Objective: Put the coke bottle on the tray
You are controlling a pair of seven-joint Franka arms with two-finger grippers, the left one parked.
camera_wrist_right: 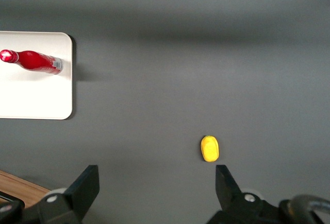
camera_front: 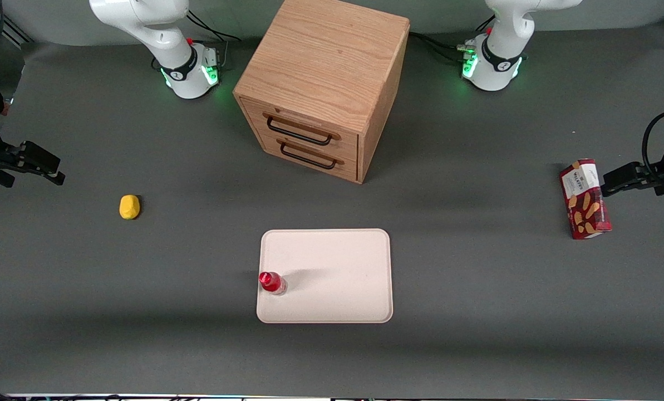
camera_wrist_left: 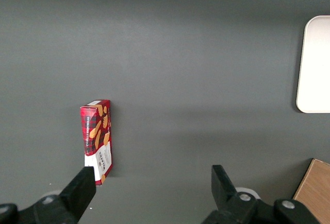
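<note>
I see the slim red coke bottle point(camera_front: 271, 282) standing upright on the flat cream rectangular tray point(camera_front: 337, 267), just inside its rim toward the working arm's end. My right gripper point(camera_wrist_right: 157, 185) hangs spread and empty above bare table near the small yellow lump point(camera_front: 129, 206), its body partly cut off at the frame edge.

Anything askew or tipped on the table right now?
Nothing tipped. The coke bottle stands upright on the tray, close to its edge. The gripper is open, well away, toward the working arm's end.
</note>
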